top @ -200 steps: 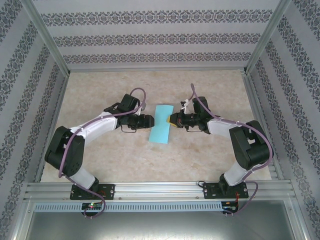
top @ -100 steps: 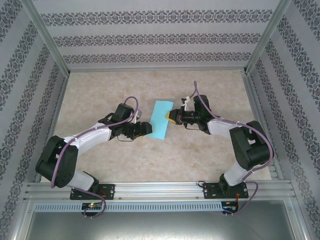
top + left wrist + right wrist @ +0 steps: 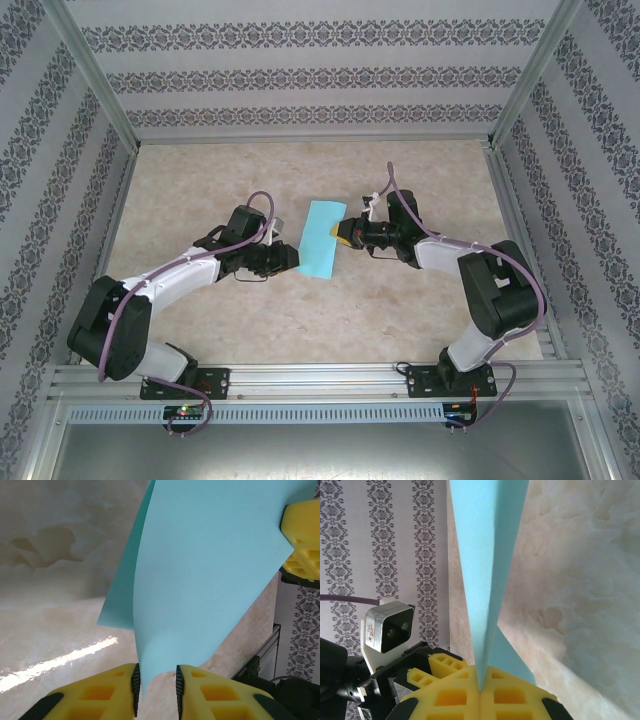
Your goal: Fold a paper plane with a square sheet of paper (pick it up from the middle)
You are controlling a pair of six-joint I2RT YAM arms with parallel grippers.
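Observation:
The turquoise-blue sheet of paper [image 3: 322, 240] is folded over into a narrow strip and held up off the table between my two grippers. My right gripper [image 3: 343, 235] is shut on its right edge, and the pinched layers rise from between the yellow pads [image 3: 481, 682]. The paper [image 3: 482, 555] stands on edge in the right wrist view. My left gripper [image 3: 290, 258] is at the strip's near left corner. Its jaws [image 3: 156, 680] stand apart, with the paper's [image 3: 200, 570] hanging corner in the gap, against the left pad [image 3: 135, 687].
The marble-patterned table [image 3: 200, 180] is bare around the arms. Patterned walls and aluminium posts [image 3: 90, 80] close in the left, right and far sides. The right gripper's yellow finger [image 3: 302, 535] shows at the paper's far edge, and the left wrist's camera [image 3: 387, 627] faces my right gripper.
The paper has risen a little, shifted slightly away and tilted in the right gripper. My left gripper has moved toward the near side, to the strip's near left corner.

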